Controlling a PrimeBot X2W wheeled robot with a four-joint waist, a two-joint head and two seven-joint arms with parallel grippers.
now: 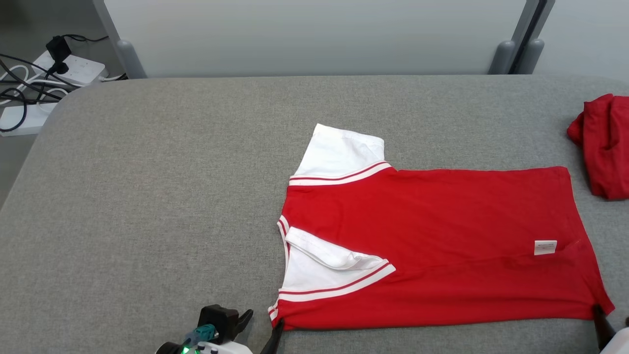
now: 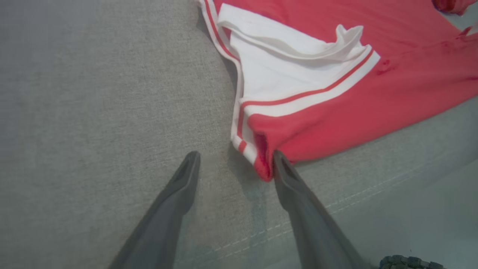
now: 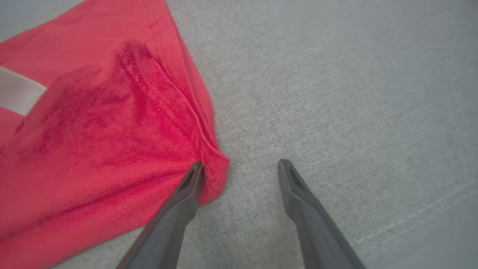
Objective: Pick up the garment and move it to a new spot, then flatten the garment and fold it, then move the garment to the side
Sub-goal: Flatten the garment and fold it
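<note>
Garment [image 1: 432, 221] lies flat; left fingers [image 2: 295, 190] and right fingers [image 3: 185, 201], spread wide, seemingly touch its near corners.

Upper left of frame: white power strip [image 1: 73, 69] on the floor, black cables [image 1: 19, 93] tangled beside it. Right edge, upper: crumpled red cloth [image 1: 604, 142] on the grey fabric surface [image 1: 147, 196]. Top: pale panel [image 1: 314, 34], grey posts [image 1: 128, 59] at both ends.
</note>
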